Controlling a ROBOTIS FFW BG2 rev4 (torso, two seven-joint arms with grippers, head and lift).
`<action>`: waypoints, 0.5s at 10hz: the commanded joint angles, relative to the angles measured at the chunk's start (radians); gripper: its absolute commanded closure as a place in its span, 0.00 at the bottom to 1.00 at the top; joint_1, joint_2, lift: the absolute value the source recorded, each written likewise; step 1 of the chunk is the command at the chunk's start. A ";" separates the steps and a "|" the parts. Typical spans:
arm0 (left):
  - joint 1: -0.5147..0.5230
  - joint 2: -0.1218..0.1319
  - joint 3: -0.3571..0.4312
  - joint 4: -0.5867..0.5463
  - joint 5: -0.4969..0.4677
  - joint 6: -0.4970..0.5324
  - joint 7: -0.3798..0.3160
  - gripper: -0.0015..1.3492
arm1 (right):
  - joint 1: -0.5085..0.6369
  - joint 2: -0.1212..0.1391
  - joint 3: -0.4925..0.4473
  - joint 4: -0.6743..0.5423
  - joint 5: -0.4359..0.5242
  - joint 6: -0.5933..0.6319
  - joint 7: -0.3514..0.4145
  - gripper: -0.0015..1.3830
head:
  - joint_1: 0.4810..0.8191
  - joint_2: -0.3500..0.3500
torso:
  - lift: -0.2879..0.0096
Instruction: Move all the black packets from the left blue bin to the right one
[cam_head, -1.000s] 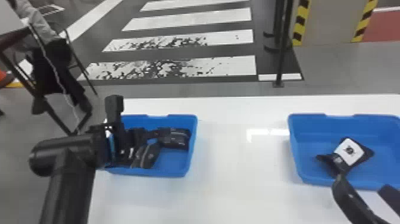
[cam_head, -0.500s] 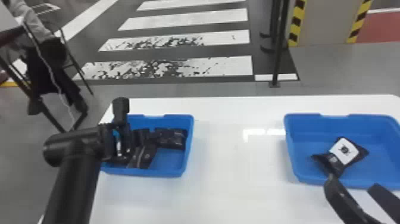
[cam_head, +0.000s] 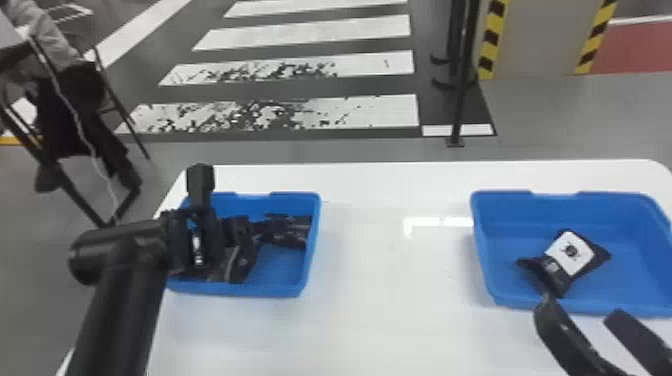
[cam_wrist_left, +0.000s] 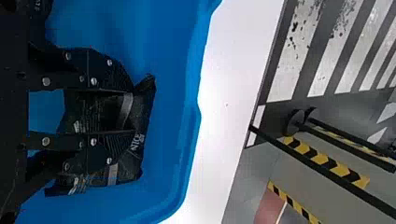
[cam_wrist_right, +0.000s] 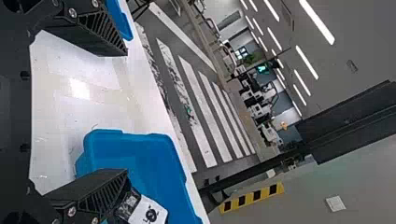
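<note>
Across the white counter (cam_head: 390, 280), you are seeing the left blue bin (cam_head: 240, 290) sitting near the counter's left side and the right blue bin (cam_head: 620, 207) sitting toward its right side, with a wide bare stretch running between them. The counter's far edge is passing behind both bins, leaving you a narrow strip beyond their rims.

Inside the left blue bin, several black packets are lying bunched at its left and back, one of them, the back packet (cam_head: 290, 232), lying close to the right wall. Blue floor is showing in the near right part of the bin. Your left gripper (cam_head: 220, 235) is reaching in over the left side. In the left wrist view, its jaws are standing apart over a black packet (cam_wrist_left: 105, 112), which is lying flat between and under them. You cannot tell whether they are touching it, nor which packet of the head view it is.

Inside the right blue bin, a white-labelled packet (cam_head: 570, 252) is lying on the floor, with open blue floor around much of it. Your right gripper (cam_head: 580, 309) is hanging at the bin's near rim, its jaws standing wide apart and holding nothing. One of its tips is appearing just beside the packet's near end in the head view; you cannot tell whether the two are touching.
</note>
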 joint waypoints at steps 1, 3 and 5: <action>0.039 0.011 0.004 -0.090 -0.026 0.040 -0.001 0.89 | 0.000 0.000 0.000 0.000 -0.005 0.000 0.002 0.10 | 0.63 0.76 | 0.50; 0.105 0.030 0.013 -0.208 -0.024 0.072 -0.012 0.89 | 0.000 0.000 0.000 0.000 -0.007 0.000 0.003 0.10 | 0.63 0.78 | 0.50; 0.201 0.030 0.061 -0.387 -0.026 0.109 -0.032 0.89 | 0.000 -0.002 0.000 0.000 -0.011 0.000 0.006 0.11 | 0.63 0.80 | 0.50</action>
